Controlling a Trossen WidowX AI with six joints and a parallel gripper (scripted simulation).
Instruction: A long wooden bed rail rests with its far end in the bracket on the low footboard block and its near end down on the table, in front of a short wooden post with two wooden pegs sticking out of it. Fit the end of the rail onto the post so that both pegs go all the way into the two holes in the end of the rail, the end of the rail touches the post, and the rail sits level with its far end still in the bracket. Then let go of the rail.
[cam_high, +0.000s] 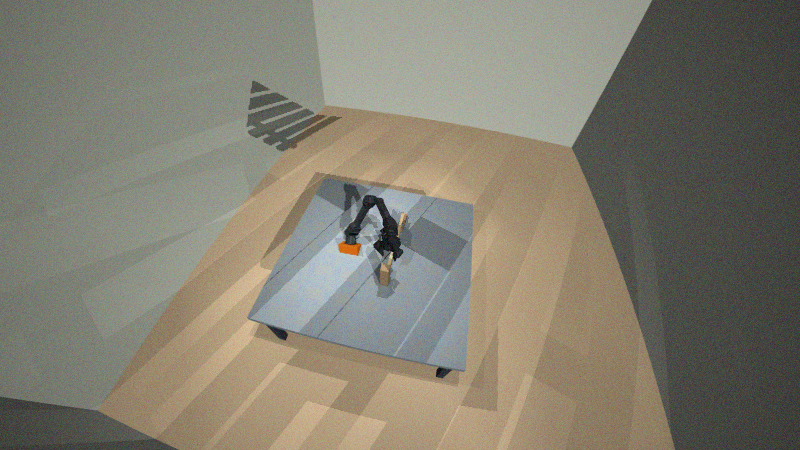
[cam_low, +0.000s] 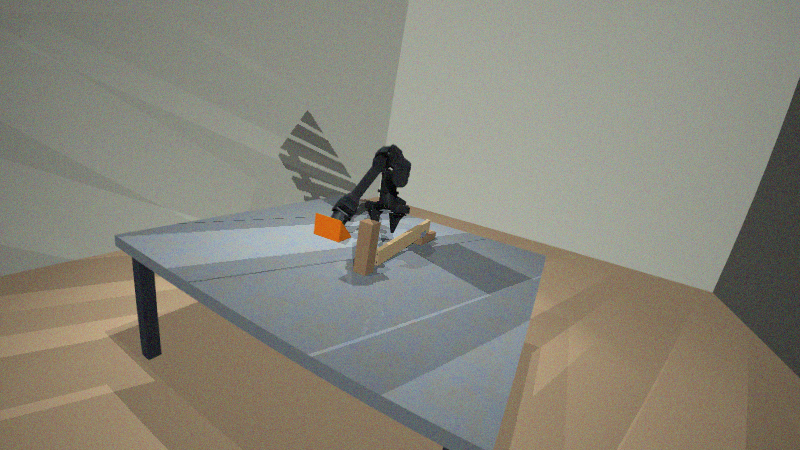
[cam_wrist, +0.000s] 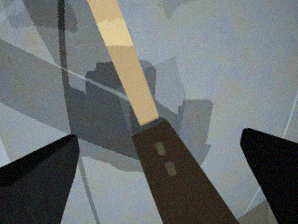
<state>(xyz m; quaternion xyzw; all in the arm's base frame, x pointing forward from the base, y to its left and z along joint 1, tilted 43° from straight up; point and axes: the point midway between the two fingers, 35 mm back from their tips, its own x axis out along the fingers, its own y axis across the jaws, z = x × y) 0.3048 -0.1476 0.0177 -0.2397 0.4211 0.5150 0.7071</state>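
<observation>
two pegs (cam_wrist: 160, 148) show as short, pale, rounded stubs on the shaded face of the wooden post (cam_high: 385, 274) (cam_low: 366, 247) (cam_wrist: 182, 187), a squared, upright block. the rail (cam_high: 402, 222) (cam_low: 405, 240) (cam_wrist: 125, 65), long, straight, flat-sided and pale, has its far end raised at the low footboard block (cam_low: 429, 237); the bracket there is too small to make out. it slopes down to the grey-blue, faintly mottled counter (cam_high: 313, 291) (cam_low: 268, 291) (cam_wrist: 240, 60), its near end just before the post, off the pegs. the black pincer (cam_high: 388, 251) (cam_low: 383, 223) (cam_wrist: 164, 141) hangs above, spread almost fully, with nothing in its grasp. an orange, slant-sided block (cam_high: 349, 248) (cam_low: 330, 227) sits at the arm's foot.
</observation>
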